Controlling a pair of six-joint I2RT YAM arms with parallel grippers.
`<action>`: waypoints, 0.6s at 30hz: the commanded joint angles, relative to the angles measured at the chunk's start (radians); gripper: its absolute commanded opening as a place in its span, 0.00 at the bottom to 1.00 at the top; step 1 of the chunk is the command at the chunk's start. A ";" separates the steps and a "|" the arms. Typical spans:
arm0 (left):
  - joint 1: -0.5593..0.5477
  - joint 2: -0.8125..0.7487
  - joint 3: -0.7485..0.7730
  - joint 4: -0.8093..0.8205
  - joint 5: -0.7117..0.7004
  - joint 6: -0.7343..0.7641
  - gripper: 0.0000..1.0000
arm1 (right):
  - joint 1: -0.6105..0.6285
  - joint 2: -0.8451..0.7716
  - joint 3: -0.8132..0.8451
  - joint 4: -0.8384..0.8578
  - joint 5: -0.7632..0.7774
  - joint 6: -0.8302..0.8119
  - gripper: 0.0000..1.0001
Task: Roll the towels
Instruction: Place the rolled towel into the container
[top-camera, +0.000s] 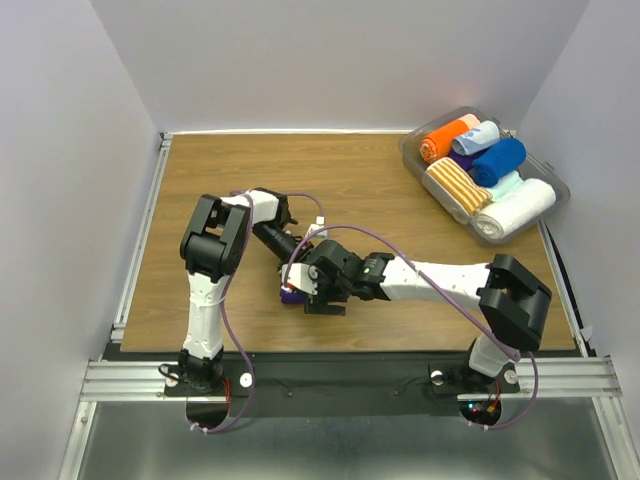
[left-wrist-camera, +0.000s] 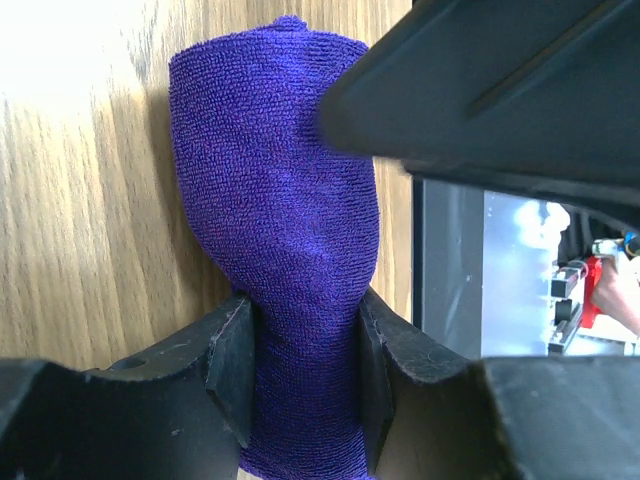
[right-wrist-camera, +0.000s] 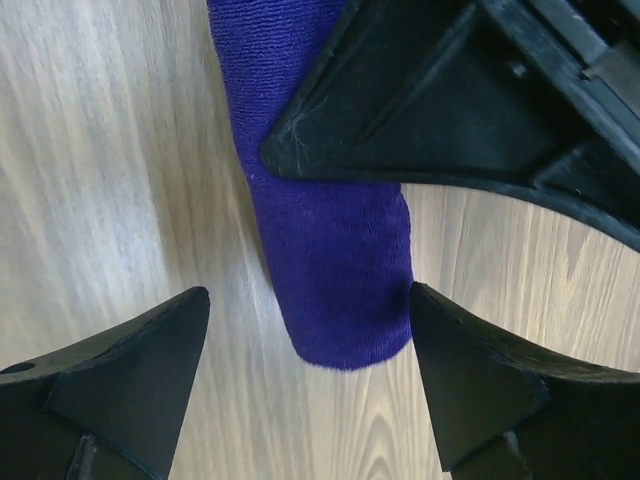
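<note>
**Purple roll pinched at mid-table, second end effector straddling it**

- Left end effector (left-wrist-camera: 300, 372): narrow, both fingers pressed into the purple towel (left-wrist-camera: 270, 180). The cloth is squeezed to a waist between them and bulges fat beyond.
- Right end effector (right-wrist-camera: 308, 295): spread wide, one finger on each side of the roll's blunt end. One finger is touching or just beside the cloth, the other well apart from it. It grips nothing.
- The two end effectors crowd each other. Each wrist view shows the other's black housing right over the towel.
- The towel lies on the table (left-wrist-camera: 80, 250), near the front edge, between the two arm bases. It reads as a short cylinder, not a flat strip.
- The royal blue towel (top-camera: 498, 160) sits rolled in the bin (top-camera: 409, 160) at the far right corner, among other rolls.

Judgement: rolling of the purple towel looks nearly finished. The step in hand is securing the roll. The next move calls for the right fingers to close squarely across the roll before the left lets go. Otherwise the loose outer layer may unwind.
</note>
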 joint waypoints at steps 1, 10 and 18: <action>0.007 0.044 -0.015 0.053 -0.138 0.054 0.16 | 0.011 0.013 -0.009 0.145 0.003 -0.058 0.86; 0.026 0.064 -0.007 0.053 -0.112 0.066 0.17 | 0.013 0.090 -0.061 0.251 -0.056 -0.097 0.79; 0.033 0.056 -0.010 0.055 -0.106 0.075 0.18 | 0.011 0.127 -0.121 0.337 -0.054 -0.111 0.41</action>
